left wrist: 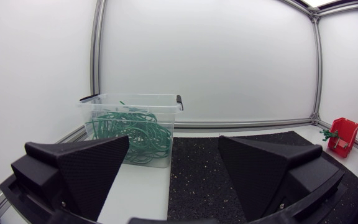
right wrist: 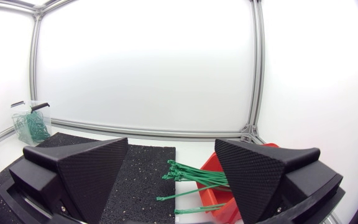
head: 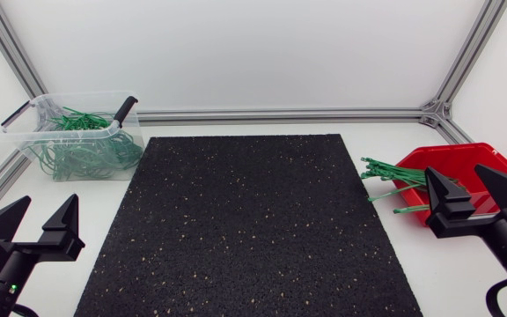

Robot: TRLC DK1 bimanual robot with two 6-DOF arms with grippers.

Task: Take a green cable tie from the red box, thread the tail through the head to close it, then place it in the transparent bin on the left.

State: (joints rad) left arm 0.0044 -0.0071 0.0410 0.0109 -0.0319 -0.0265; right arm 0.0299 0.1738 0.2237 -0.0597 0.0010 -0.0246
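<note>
The left end effector (head: 47, 213) and right end effector (head: 470, 189) stand apart, empty. The green plastic cable ties (head: 393, 179) spill from the red plastic box (head: 451, 157) at the table's right edge; bunched so, several may lift together.

The matte black left gripper (head: 46, 216) sits at the lower left of the overhead view on its dark arm, its two broad wedge-shaped fingers spread wide apart, gripping nothing. The matte black right gripper (head: 463, 187) sits at the lower right, its fingers likewise spread wide and empty.
</note>
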